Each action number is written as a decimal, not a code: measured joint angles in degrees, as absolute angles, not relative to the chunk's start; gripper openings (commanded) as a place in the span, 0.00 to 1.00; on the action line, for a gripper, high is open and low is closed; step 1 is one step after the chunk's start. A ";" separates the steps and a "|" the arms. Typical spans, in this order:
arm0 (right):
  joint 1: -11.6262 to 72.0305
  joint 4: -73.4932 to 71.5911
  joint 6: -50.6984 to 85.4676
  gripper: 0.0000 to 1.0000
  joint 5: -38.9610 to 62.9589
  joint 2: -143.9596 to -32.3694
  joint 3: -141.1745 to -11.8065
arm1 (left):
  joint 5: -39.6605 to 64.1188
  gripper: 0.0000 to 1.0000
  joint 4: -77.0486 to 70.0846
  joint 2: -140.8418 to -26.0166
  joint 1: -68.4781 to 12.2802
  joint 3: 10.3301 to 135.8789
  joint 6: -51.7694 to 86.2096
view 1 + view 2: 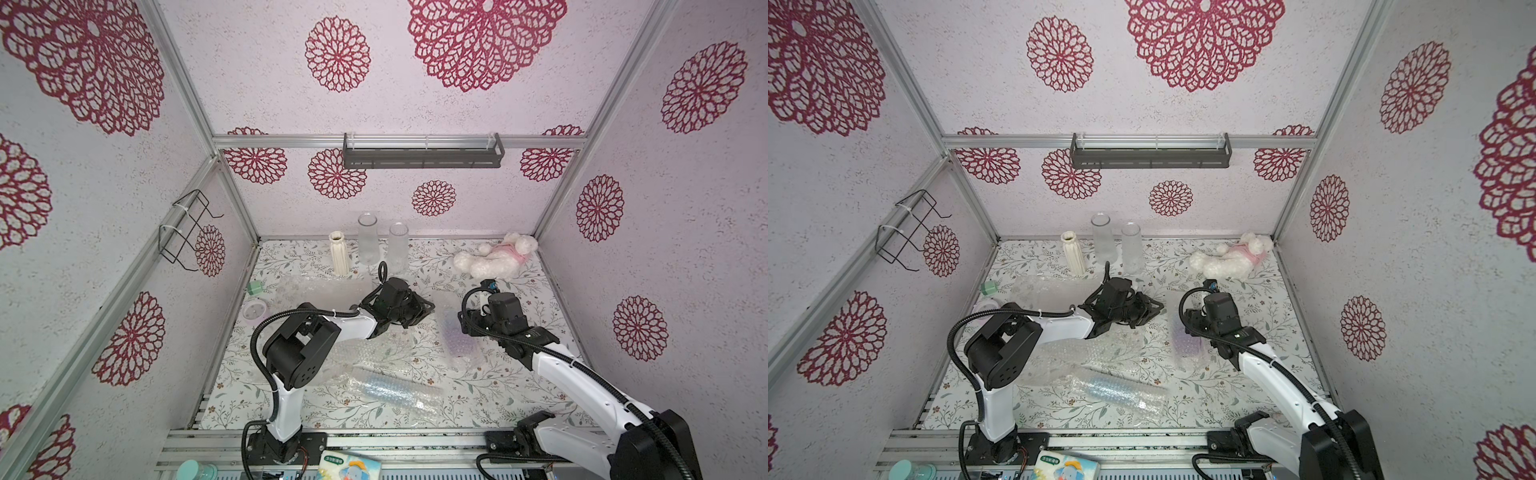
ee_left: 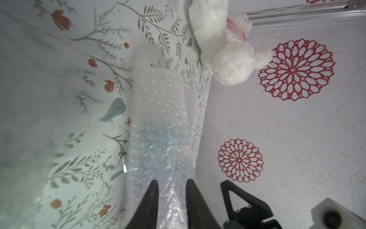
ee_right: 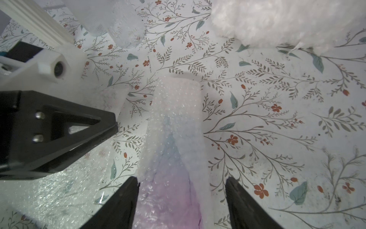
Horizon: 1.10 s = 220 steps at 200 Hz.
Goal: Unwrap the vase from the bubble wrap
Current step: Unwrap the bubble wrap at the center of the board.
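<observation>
Right now the bubble wrap [image 3: 172, 123], bundled and tinted purple and blue inside, lies near the middle of the floral table [image 3: 277, 119]. My right gripper [image 3: 182, 178] straddles it with fingers spread wide. My left gripper [image 2: 171, 182] has wrap filling its narrow gap, and I cannot tell whether it pinches.

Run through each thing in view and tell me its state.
Purple-tinted vase: lying down, wrapped in bubble wrap.
Left gripper: jaws partly apart, wrap between them, grip unclear.
Right gripper: open, straddling the same vase.
Blue bundle: lying down, wrapped.
Ribbed white vase: upright, unwrapped.
Glass vases: upright, unwrapped.
Plush toy: lying down.
Loose bubble-wrap sheet: lying flat.
</observation>
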<state>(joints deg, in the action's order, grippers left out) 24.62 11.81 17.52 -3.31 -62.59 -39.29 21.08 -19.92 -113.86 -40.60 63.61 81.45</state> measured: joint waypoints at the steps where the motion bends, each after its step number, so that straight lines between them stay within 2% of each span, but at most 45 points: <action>1: 24.67 11.81 17.52 0.73 -3.31 -62.59 -39.29 | 21.04 0.39 -20.01 -113.97 -40.60 63.53 81.56; 51: 26.09 11.38 17.50 0.73 -4.71 -62.57 -39.29 | 22.02 0.43 -25.15 -118.43 -41.30 62.30 84.25; 79: 26.09 11.38 17.47 0.73 -5.32 -62.54 -39.29 | 22.02 0.41 -30.24 -119.44 -41.69 60.53 86.13; 94: 26.09 11.35 17.47 0.73 -5.63 -62.54 -39.29 | 22.04 0.34 -32.99 -120.73 -41.85 60.12 87.18; 121: 26.09 11.07 17.47 0.73 -5.82 -62.54 -39.27 | 21.78 0.30 -37.63 -122.63 -42.09 58.98 89.17; 190: 26.09 10.55 17.47 0.72 -6.09 -62.54 -39.29 | 21.30 0.29 -47.75 -123.90 -42.44 57.80 93.21; 220: 26.09 10.55 17.47 0.72 -6.33 -62.54 -39.27 | 21.32 0.28 -47.35 -124.64 -42.78 57.69 93.69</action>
<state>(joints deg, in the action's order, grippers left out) 26.09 10.55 17.47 -6.33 -62.54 -39.27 21.32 -47.35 -124.64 -42.78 57.69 93.69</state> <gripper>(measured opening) 0.716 0.285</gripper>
